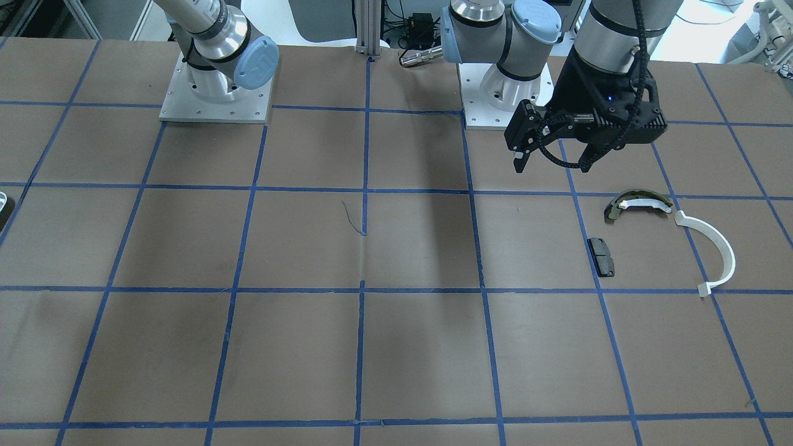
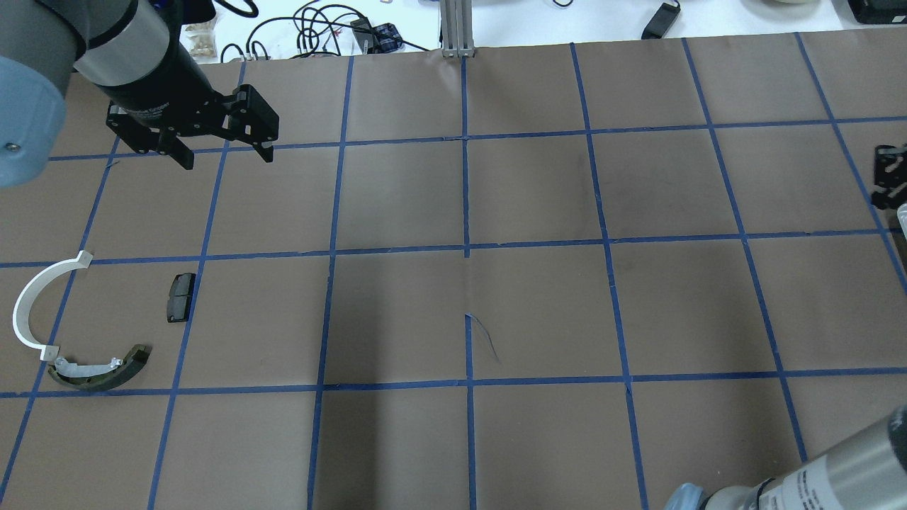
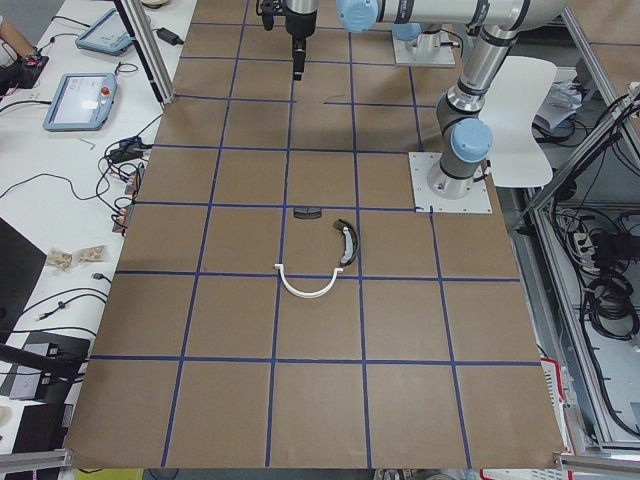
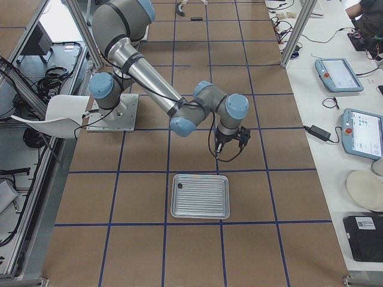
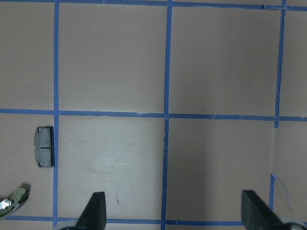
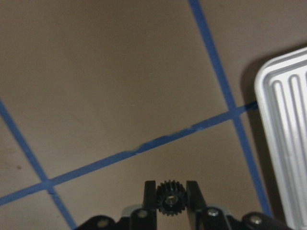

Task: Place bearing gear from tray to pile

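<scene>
My right gripper is shut on the bearing gear, a tiny black toothed ring with a lighter centre, and holds it above the brown table just beside the metal tray. In the right exterior view this gripper hangs just beyond the tray. The pile lies at the far left of the overhead view: an olive-and-white shoe, a flat black pad and a white half-ring. My left gripper is open and empty, hovering beyond the pile.
Blue tape lines divide the brown table into squares. A small dark part lies in the tray's corner. The arm bases stand at the robot's side of the table. Tablets and cables lie on the white bench beside it.
</scene>
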`<state>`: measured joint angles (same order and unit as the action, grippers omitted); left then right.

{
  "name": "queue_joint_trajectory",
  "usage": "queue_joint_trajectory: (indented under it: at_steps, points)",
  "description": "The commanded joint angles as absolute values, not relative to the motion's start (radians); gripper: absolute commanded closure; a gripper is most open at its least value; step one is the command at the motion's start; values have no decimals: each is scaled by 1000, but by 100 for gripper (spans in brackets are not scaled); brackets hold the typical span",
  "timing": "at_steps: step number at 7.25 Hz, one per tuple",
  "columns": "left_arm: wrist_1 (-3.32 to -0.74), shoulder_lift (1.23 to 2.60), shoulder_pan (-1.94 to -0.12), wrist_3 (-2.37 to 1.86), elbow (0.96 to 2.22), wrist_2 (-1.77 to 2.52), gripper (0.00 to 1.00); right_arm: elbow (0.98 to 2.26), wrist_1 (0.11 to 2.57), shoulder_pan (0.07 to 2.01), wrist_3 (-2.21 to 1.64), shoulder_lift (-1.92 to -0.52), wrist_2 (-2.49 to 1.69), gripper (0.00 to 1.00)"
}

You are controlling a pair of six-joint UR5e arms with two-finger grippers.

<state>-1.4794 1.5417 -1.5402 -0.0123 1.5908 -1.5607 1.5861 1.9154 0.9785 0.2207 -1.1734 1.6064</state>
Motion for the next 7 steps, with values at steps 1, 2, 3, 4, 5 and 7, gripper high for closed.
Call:
queue_joint_trajectory:
  at_steps: [1, 2, 3, 4, 5, 7]
  points:
    - [-1480, 1542, -1540, -12, 1591, -1562, 0, 1591, 1901, 1226, -86, -1193, 1575, 100]
    - [-1479, 1542, -1540, -12, 1591, -1562, 0, 1591, 1902, 1337, -239, -1192, 1528, 100]
    - [-1479, 1542, -1540, -12, 1591, -1562, 0, 1591, 1913, 1430, -368, -1189, 1487, 100]
    - [-1479, 1542, -1540, -12, 1591, -1562, 0, 1592, 1914, 1516, -494, -1183, 1458, 100]
    - [-1479, 1542, -1540, -12, 1591, -1562, 0, 1595, 1914, 1614, -612, -1177, 1438, 100]
    - [-1479, 1542, -1540, -12, 1591, -1562, 0, 1595, 1917, 1782, -769, -1146, 1416, 100]
